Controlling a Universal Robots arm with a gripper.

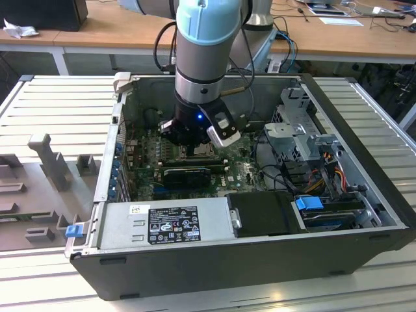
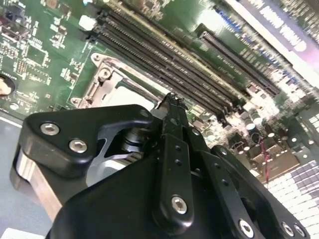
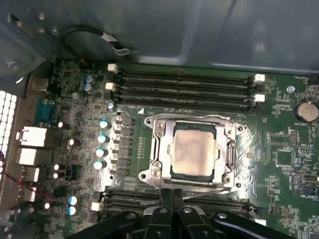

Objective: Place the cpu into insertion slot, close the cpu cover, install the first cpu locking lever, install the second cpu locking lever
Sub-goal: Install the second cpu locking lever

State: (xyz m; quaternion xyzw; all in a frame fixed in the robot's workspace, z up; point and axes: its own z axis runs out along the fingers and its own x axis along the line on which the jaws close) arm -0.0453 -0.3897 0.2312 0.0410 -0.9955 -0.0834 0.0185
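My claw [image 3: 171, 195] hangs low over the board, fingers pinched together on nothing, tips just at the near edge of the socket. Beyond them the chip [image 3: 193, 149] lies flat in its slot at the middle of the first wrist view, its dull silver top showing through the window of the closed metal cover [image 3: 158, 149]. Farther off run the long black memory slots [image 3: 184, 87].
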